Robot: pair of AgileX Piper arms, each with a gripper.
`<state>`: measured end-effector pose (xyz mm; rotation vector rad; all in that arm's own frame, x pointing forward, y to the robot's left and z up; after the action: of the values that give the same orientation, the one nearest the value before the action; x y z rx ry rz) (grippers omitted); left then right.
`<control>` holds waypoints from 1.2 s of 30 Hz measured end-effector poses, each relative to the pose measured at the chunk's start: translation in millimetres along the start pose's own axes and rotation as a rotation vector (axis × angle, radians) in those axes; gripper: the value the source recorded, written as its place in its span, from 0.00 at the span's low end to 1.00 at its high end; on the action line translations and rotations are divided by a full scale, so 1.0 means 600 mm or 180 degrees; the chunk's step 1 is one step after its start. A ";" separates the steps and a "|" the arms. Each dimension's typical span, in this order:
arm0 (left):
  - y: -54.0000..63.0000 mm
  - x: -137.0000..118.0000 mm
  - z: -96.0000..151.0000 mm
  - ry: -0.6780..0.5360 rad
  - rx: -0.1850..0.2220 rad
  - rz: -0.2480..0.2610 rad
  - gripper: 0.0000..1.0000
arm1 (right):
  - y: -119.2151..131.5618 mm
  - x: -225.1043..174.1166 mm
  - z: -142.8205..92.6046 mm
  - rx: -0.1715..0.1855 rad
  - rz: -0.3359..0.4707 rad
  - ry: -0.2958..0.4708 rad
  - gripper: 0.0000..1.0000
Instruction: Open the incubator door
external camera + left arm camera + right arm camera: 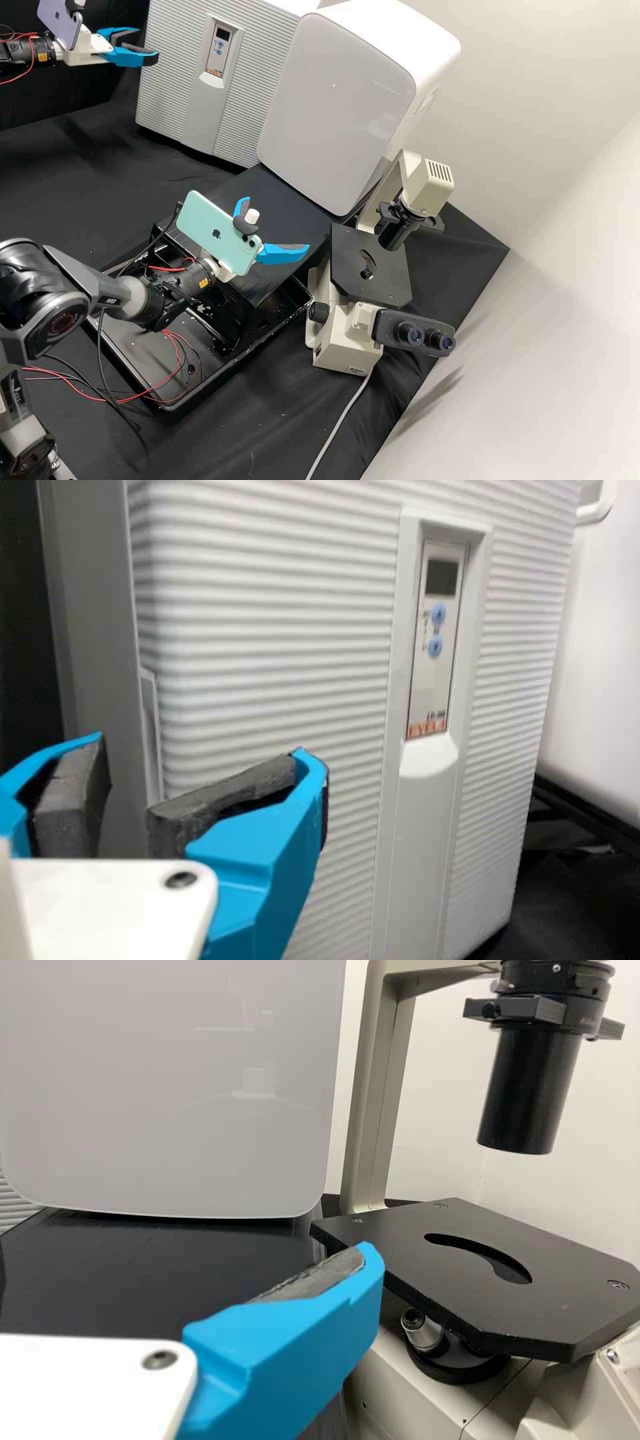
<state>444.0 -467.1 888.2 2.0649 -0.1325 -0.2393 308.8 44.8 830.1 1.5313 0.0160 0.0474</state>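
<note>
by the ribbed incubator (pixel 175 87), the left hand (pixel 148 44) stands partway apart; whether it touches, i can't tell.

Left arm (pixel 27 51) in from upper left edge in high view, claw (pixel 148 44) open. Right arm (pixel 113 290) in from lower left, bent, claw (pixel 277 223) near middle, fingers spread wide.
</note>
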 end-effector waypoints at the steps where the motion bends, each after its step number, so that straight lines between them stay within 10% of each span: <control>1: 0.002 0.003 0.000 -0.0021 0.0034 0.0007 1.00 | 0.000 0.000 0.000 0.0000 0.0000 0.0000 1.00; 36: -0.021 0.058 -0.028 0.0017 0.0066 -0.0268 1.00 | 0.000 0.000 0.000 0.0000 0.0000 0.0000 1.00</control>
<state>481.5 -453.7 881.1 2.0940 -0.0449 -0.2853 308.8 44.8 830.1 1.5313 0.0160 0.0474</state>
